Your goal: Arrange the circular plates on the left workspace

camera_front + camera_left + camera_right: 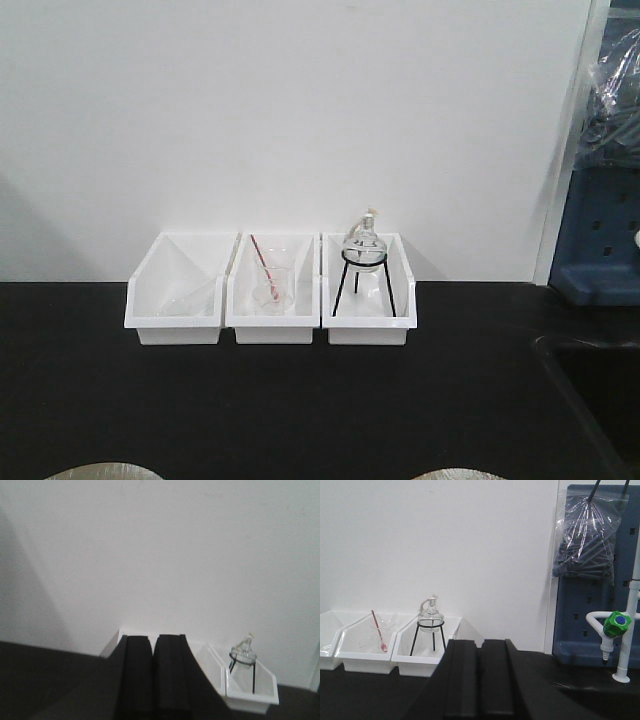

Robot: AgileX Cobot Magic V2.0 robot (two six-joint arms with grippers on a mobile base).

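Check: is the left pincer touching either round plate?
Apart. The left wrist view shows the left pincer facing the white bins, shut, no plate at its tips; the front view has the plates at its bottom edge, untouched.

Soft, even light; slightly blurry, grainy pictures

The black countertop (300, 400) lies open ahead. Three white bins (270, 290) block twelve o'clock, and the sink (600, 390) drops away at three o'clock.
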